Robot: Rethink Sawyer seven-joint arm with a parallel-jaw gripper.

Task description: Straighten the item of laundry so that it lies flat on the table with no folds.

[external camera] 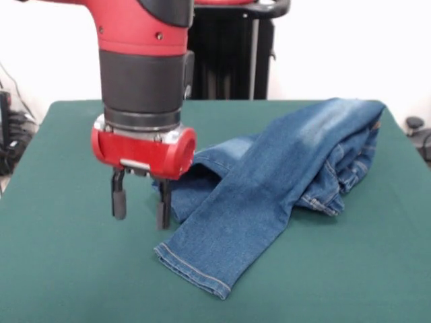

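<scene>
The item of laundry [283, 175], a small pair of blue jeans with faded patches, lies rumpled on the green table [60, 269]. One leg runs from the far right corner down to a hem near the front centre. The other leg is folded under it, and the waist is bunched at the right. My gripper [141, 208] hangs well above the table at the left of the jeans. Its fingers [119, 202] are open with nothing between them. The right finger appears close beside the edge of the lower leg.
The waist end of the jeans reaches close to the table's far right corner. Dark cables and gear lie beyond the table's left and right edges.
</scene>
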